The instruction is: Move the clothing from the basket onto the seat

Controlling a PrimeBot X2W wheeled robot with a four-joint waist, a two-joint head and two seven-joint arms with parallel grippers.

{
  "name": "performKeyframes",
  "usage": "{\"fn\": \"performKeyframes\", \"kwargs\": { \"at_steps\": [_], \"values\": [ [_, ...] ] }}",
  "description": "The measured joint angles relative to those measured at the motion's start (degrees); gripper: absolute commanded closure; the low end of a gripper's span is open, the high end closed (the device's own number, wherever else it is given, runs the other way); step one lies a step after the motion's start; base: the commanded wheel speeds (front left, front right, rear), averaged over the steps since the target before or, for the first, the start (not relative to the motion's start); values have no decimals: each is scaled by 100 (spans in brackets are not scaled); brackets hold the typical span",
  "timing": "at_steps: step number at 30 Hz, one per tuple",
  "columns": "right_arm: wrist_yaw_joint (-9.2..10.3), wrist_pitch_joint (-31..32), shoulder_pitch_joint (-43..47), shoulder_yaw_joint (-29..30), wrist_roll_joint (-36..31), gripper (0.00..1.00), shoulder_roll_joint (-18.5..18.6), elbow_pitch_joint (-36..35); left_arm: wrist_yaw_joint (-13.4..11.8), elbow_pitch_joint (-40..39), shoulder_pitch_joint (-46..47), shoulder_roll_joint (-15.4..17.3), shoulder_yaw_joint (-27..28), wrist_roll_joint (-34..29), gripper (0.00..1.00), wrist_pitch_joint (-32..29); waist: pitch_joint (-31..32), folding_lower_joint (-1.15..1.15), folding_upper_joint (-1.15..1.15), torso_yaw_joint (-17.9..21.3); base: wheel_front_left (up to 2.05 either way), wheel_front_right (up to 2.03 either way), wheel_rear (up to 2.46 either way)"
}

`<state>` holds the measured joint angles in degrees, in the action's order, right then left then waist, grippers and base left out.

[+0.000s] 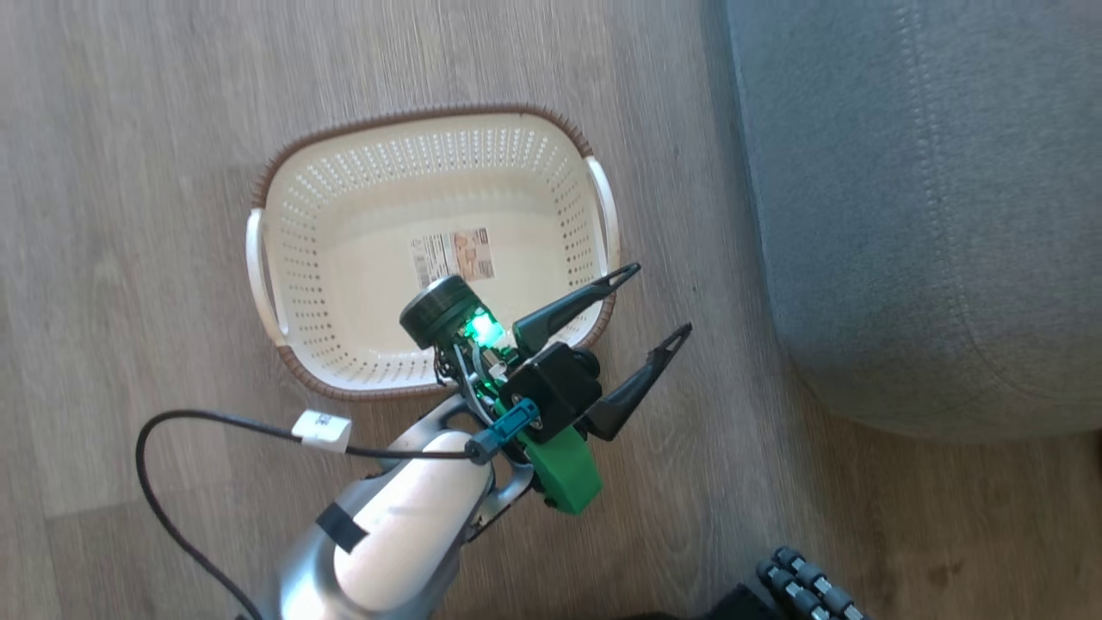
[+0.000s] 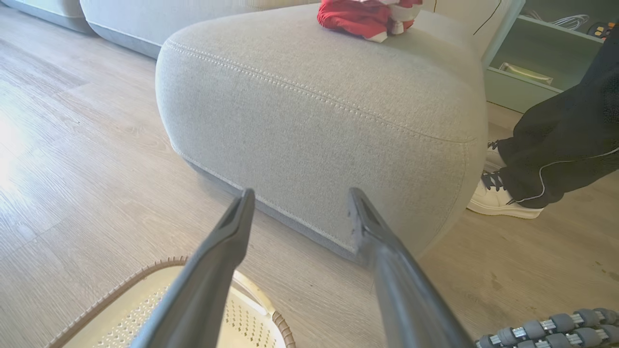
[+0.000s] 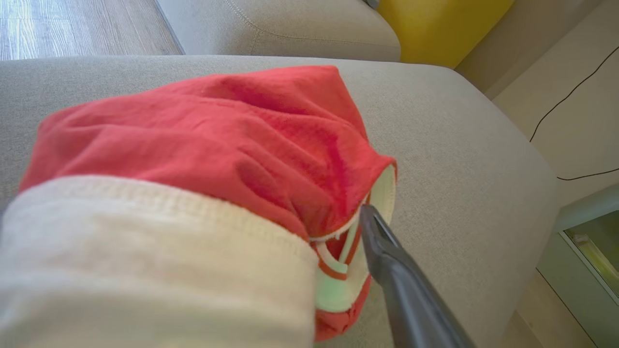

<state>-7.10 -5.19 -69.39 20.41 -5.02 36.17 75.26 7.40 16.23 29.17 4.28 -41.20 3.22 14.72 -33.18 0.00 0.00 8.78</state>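
Red clothing (image 3: 193,145) on top of the grey seat (image 1: 904,215), toward its far end, not in the basket (image 1: 297,250). Nothing inside the basket but a paper label (image 1: 452,254). Basket down on the wood floor (image 1: 129,129), just left of the seat.

Right jaws right at the clothing. One dark finger (image 3: 387,270) out to the right side, touching the white trim. Other finger hidden under the wide white band. Spread wide by the look of it and pinching nothing, with cloth just draped over the hidden side. Pile stretched left to right across the jaws, mostly on their left.

Left jaws wide open too, holding nothing. Hanging over the near right corner of the basket, pointing at the side of the seat. Well apart from the clothing, so right arm far nearer.

Probably next: pulling the right jaws straight back, out from under the band. Some risk of dragging the cloth along and off the edge.

A person's leg (image 2: 556,154) and white shoe (image 2: 498,198) on the floor beside the end of the seat, apart from the pile.
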Motion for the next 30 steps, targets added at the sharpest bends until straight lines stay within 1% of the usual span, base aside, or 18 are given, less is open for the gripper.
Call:
{"fn": "performKeyframes", "kwargs": {
  "at_steps": [3, 5, 9, 12, 16, 22, 30],
  "values": [
    [0, 198, 77, -90, -5, 0, 34, 1, 1, -11, -34, -32, 0, 33, 0, 0, 193, 0, 0, -7, 0, 0, 0],
    [0, 581, 106, -233, -4, 0, 49, 13, 0, -32, -156, -46, 9, 94, 0, 0, 410, 0, 0, -17, 0, 0, 0],
    [-1, 983, 109, -446, 3, 0, 83, 15, 0, -43, -346, -57, 19, 186, 0, 0, 722, 0, 0, -41, 0, 0, 0],
    [0, 1149, 126, -677, 22, 0, 121, 20, -1, -52, -458, -73, 46, 264, 0, 0, 976, 0, 0, -57, 0, 0, 0],
    [-1, 1255, 187, -898, 129, 0, 158, 22, -12, -131, -637, -80, 60, 374, 0, 0, 1320, 0, 0, -59, 0, 0, 0],
    [-1, 1251, 232, -1074, 394, 0, 259, 31, -116, -260, -814, -98, 100, 503, 0, 0, 1769, 0, 0, -60, 0, 0, 0],
    [0, 810, 298, -1339, 772, 0, 266, -19, -162, -318, -1069, -98, 214, 586, 0, 0, 2183, -1, 0, -81, 0, 0, 0]
  ]
}}
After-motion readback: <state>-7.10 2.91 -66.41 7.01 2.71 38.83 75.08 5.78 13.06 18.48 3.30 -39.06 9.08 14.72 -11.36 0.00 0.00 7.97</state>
